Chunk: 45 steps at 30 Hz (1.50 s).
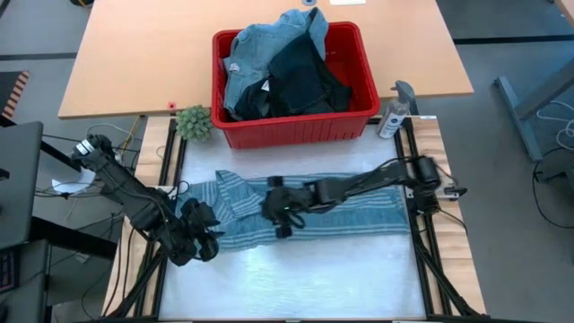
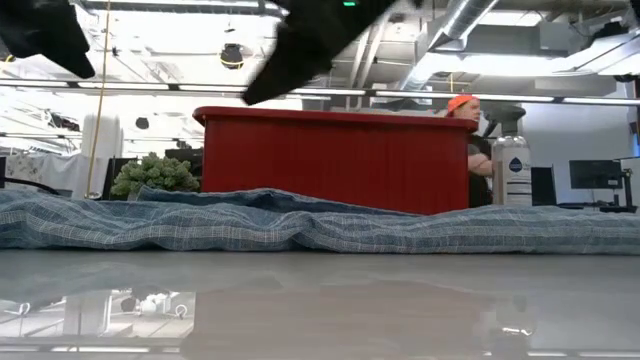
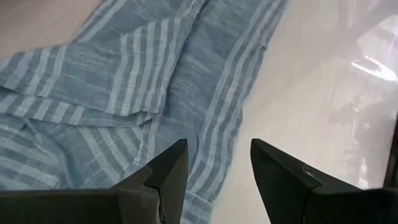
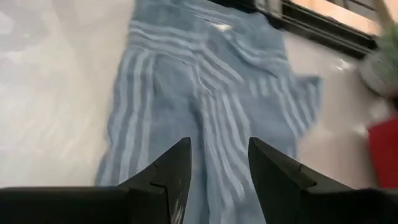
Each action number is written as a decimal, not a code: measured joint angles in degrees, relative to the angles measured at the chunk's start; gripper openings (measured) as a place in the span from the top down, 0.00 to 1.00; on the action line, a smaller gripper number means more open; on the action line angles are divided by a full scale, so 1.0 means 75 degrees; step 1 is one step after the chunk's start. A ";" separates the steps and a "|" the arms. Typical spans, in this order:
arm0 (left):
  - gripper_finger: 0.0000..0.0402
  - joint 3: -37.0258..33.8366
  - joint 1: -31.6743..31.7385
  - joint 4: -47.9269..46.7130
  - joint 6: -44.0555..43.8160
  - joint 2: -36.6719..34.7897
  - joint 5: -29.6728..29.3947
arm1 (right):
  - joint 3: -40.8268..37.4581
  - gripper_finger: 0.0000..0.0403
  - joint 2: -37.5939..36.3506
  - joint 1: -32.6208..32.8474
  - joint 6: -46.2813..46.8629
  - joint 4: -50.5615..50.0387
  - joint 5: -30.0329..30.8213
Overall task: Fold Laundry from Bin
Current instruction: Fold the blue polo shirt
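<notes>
The blue-grey white-striped shirt (image 1: 354,212) lies spread in a long band across the white tabletop (image 1: 296,278), just in front of the bin (image 1: 296,126), which stands at the far side and holds the rest of the laundry (image 1: 278,72): light blue denim-like pieces heaped over dark items. The left gripper (image 1: 204,235) hovers over the shirt's left end, where the cloth is bunched and folded over itself; in the left wrist view its fingers (image 3: 171,171) stand apart with nothing between them, the striped cloth and bare tabletop showing through the gap. The left arm reaches in from the table's left edge, angled low toward the middle. The right gripper (image 1: 280,213) is poised above the shirt's middle, left of centre; its fingers (image 4: 177,165) are likewise released, with the striped fabric lying flat below them and not pinched. The right arm stretches from the table's right edge nearly level across the shirt's right half. From the low view the shirt forms a rumpled ridge along the tabletop with the bin behind it. A small green plant (image 1: 194,123) sits beside the bin's left corner and a clear bottle (image 1: 393,115) by its right corner.
</notes>
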 joint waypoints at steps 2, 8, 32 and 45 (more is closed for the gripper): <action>0.60 0.0000 -0.0038 -0.0129 -0.0063 0.0001 0.0029 | 0.0616 0.55 0.0528 0.0006 -0.0128 -0.0074 -0.0193; 0.60 0.0000 -0.0177 -0.0494 -0.0255 0.0000 0.0148 | 0.2086 0.55 0.1860 0.0009 -0.0320 -0.0444 -0.0444; 0.60 0.0000 -0.0314 -0.0565 -0.0510 0.0000 -0.0059 | 0.3106 0.55 0.3139 -0.0360 -0.0586 -0.0617 -0.0155; 0.60 -0.0003 -0.0314 -0.0565 -0.0478 0.0000 -0.0194 | 0.3086 0.72 0.3305 -0.0411 -0.0378 -0.0864 0.0154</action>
